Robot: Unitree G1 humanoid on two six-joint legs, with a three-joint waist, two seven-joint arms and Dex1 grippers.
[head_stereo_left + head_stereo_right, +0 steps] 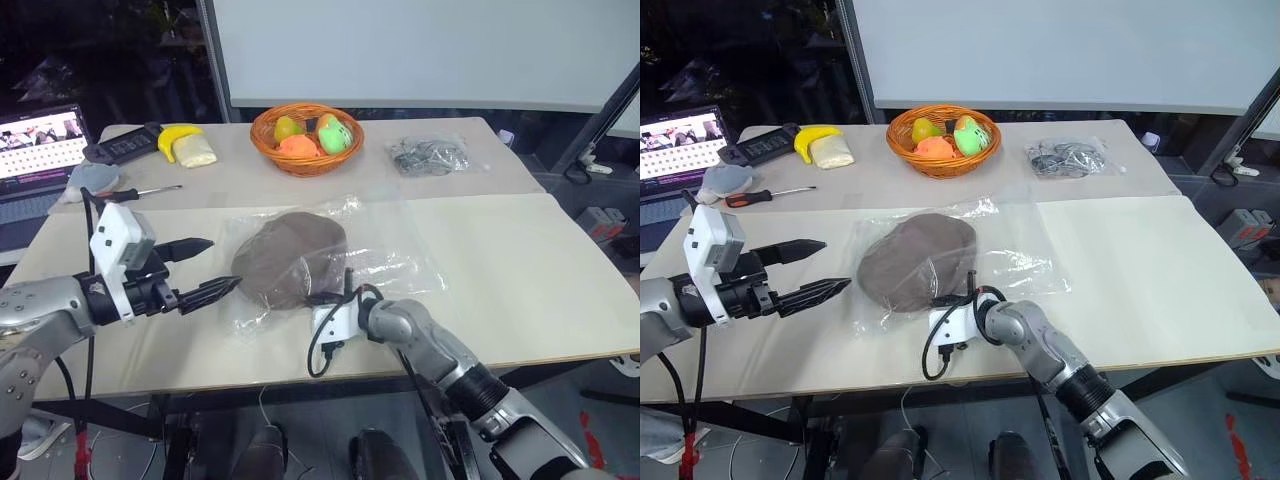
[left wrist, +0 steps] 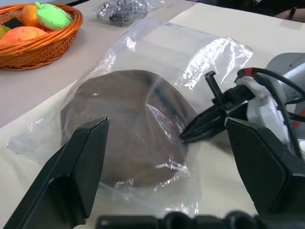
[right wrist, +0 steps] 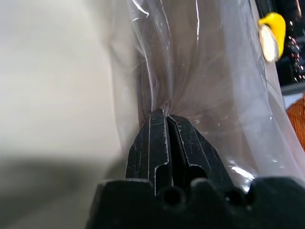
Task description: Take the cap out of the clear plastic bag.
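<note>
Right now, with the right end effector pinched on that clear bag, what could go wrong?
The right end effector is shut on the clear plastic bag at the edge of the cap. It may be pinching cap fabric too, so pulling would drag both. The left end effector hangs open, holding nothing, so the bag could slide.

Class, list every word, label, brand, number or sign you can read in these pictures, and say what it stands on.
None can be read.
Laptop screen: rows of small marks, too small to read.
Clear plastic bag, cap, orange wicker basket: no print visible.
</note>
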